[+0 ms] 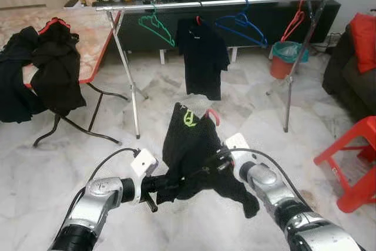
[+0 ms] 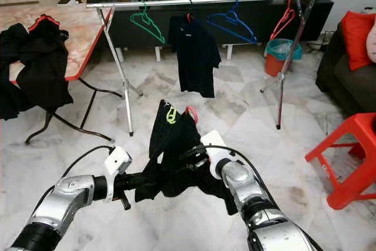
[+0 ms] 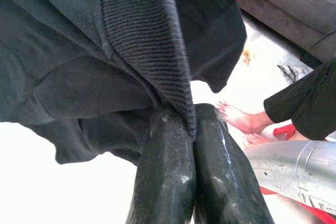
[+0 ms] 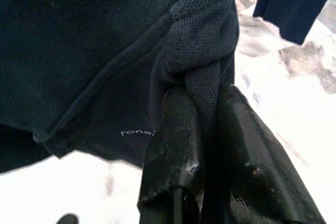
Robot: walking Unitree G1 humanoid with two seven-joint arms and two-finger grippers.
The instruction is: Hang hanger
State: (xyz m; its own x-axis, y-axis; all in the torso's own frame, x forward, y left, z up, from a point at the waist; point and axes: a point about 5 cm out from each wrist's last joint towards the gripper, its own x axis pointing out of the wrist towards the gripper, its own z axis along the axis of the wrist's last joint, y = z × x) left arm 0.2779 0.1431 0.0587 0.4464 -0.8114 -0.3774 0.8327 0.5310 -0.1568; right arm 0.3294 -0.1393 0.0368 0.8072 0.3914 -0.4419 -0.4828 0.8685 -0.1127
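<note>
Marble floor (image 1: 176,92) bears clothes rack (image 1: 132,86), red stool (image 1: 352,163), red bin (image 1: 285,57)

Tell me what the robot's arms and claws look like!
Both arms are shiny silver metal with black joints. The left arm and right arm each carry a white box near the wrist and a thin black cable looping alongside. Each claw has two long, glossy black fingers.

Small pale lettering on the black garment (image 4: 94,51), too blurred to read
</note>
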